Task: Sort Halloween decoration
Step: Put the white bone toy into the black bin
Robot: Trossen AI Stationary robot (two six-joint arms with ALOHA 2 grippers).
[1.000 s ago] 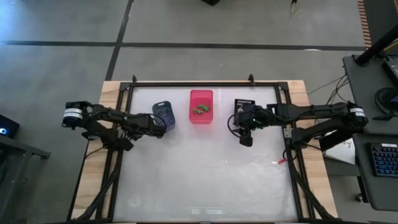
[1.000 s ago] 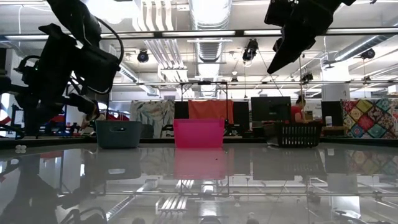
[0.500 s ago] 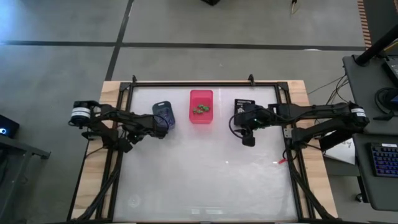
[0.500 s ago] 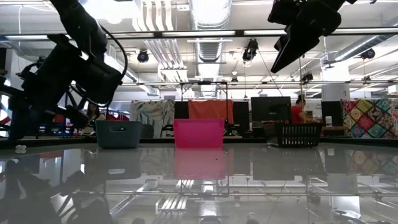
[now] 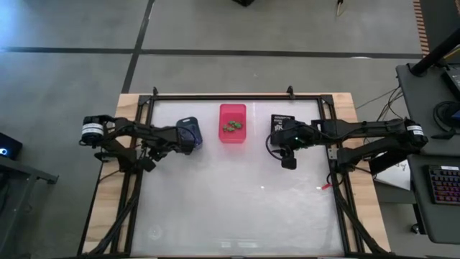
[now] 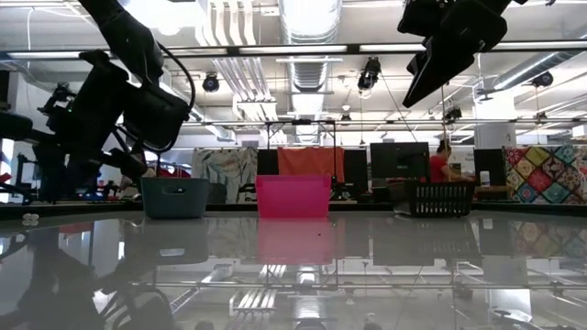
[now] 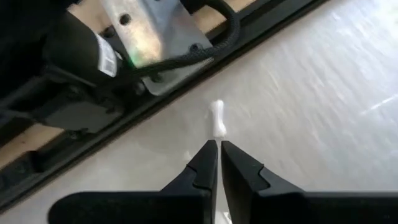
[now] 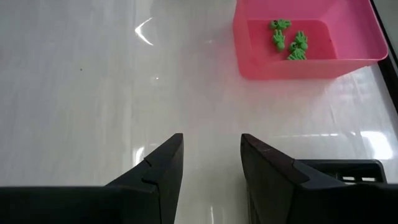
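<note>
Overhead, left hand pinched near-shut above blue-grey bin, right hand part open beside pink bin

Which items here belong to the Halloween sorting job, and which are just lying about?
Part of the job:
- green trinkets in the pink bin
- white bone-shaped trinket just past the left gripper, jaws nearly shut
- blue-grey bin
- black bin
- right gripper, jaws open, above bare table

Lying about:
- keyboard on the side desk
- red item by the table's right rail
</note>
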